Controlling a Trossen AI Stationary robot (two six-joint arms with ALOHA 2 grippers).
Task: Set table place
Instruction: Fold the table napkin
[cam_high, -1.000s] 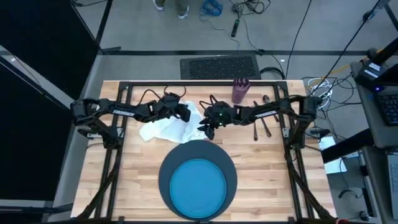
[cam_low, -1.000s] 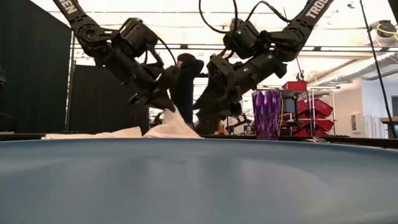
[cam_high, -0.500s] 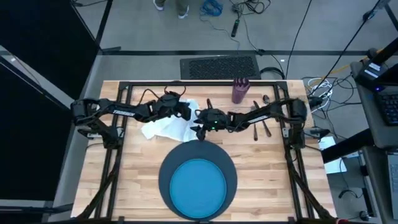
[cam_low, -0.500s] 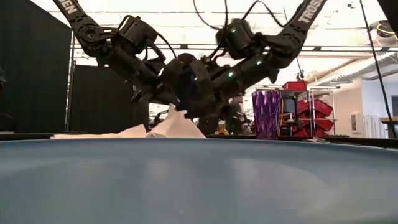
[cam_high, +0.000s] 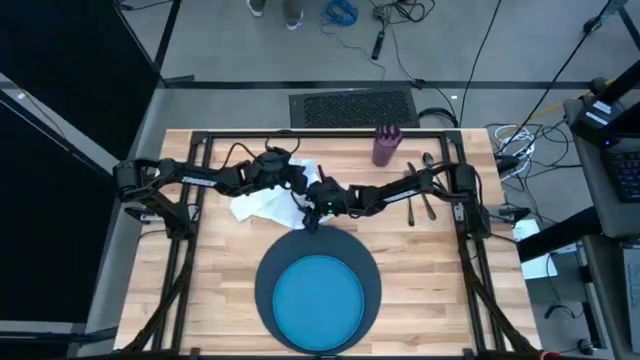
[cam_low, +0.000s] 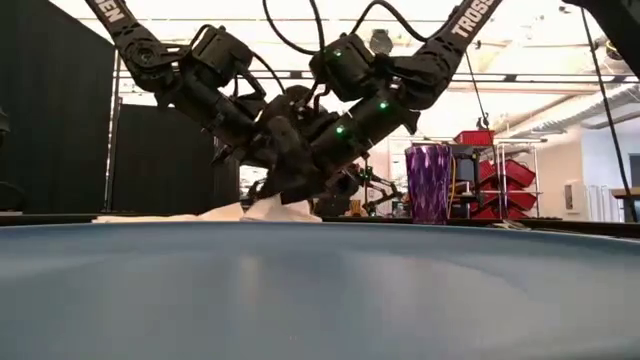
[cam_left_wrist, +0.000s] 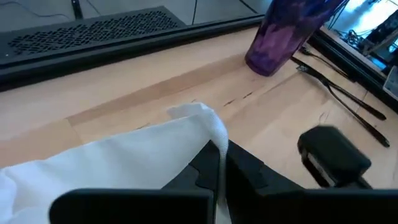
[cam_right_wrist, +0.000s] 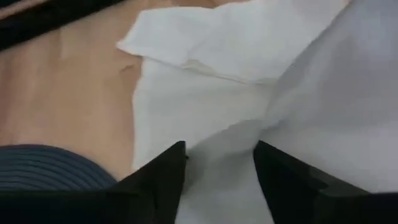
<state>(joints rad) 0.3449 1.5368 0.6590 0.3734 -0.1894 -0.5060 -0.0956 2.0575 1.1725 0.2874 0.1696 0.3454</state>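
**Both grippers meet over the crumpled napkin**

At the left we see the left gripper (cam_high: 298, 181) pinching a fold of the white cloth napkin (cam_high: 268, 200); in the left wrist view its dark fingers (cam_left_wrist: 205, 171) are clamped on a raised, soft edge of the napkin (cam_left_wrist: 124, 155); the cloth lies rumpled and creased on the pale butcher-block table (cam_high: 430, 270), toward its far left-centre. Just beside it, the right gripper (cam_high: 312, 215) reaches down onto the same cloth with its fingers (cam_right_wrist: 163, 169) spread apart, the napkin (cam_right_wrist: 249, 93) between them but not gripped. Nearer the front edge sits the round, dark grey charger (cam_high: 268, 268), matte and ridged, with the smooth bright blue plate (cam_high: 318, 300) centred on it. Further right stands the faceted purple cup (cam_high: 385, 146) at the far edge; past it the thin silver cutlery (cam_high: 421, 200) lies on the wood.

Compared with a second ago, the right arm has stretched further leftward, its gripper moving from beside the napkin onto it; the left gripper has held its pinch; the napkin's peak sits lower in the low view.
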